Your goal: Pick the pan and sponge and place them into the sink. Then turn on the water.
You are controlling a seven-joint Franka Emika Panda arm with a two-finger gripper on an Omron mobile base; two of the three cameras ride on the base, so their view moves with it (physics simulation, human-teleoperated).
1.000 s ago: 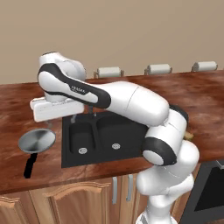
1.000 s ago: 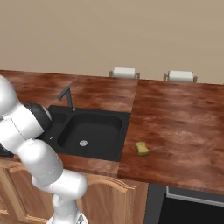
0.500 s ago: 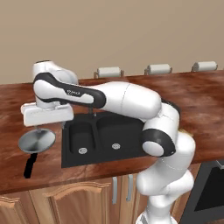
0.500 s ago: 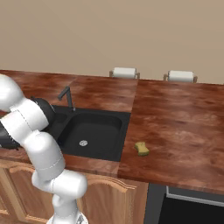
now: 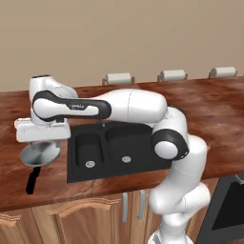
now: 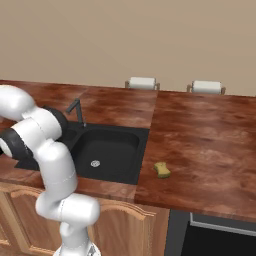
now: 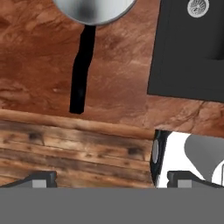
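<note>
Pan: the frying pan [image 5: 40, 154] lies flat on the wooden counter [image 5: 214, 109] just left of the sink [image 5: 116, 147], its black handle [image 7: 81, 72] pointing toward the counter's front edge and ending just short of it.
Gripper: the gripper [image 7: 105, 177] hangs above the pan, its white hand block covering the pan's far rim in the left base view; the 2 finger tips stand wide apart at the bottom of the hand view, with nothing between them.
Sponge: the yellow sponge [image 6: 161, 169] sits on the counter just right of the sink's right edge, near the front edge, well apart from the pan.
Sink: black, with 2 basins, the small 1 nearest the pan; a silver drain [image 5: 89, 164] shows in each, and the dark faucet [image 6: 76, 111] stands behind the basins.
Open room: bare counter lies left of the pan and in front of it as far as the edge; a wide bare stretch runs right of the sponge.
In the way: the arm's long white forearm [image 5: 128, 106] stretches across above the sink's back edge.
Around: 3 seats with white backrests stand behind the counter's far edge; wooden cabinet fronts [image 5: 95, 219] run below the counter.
</note>
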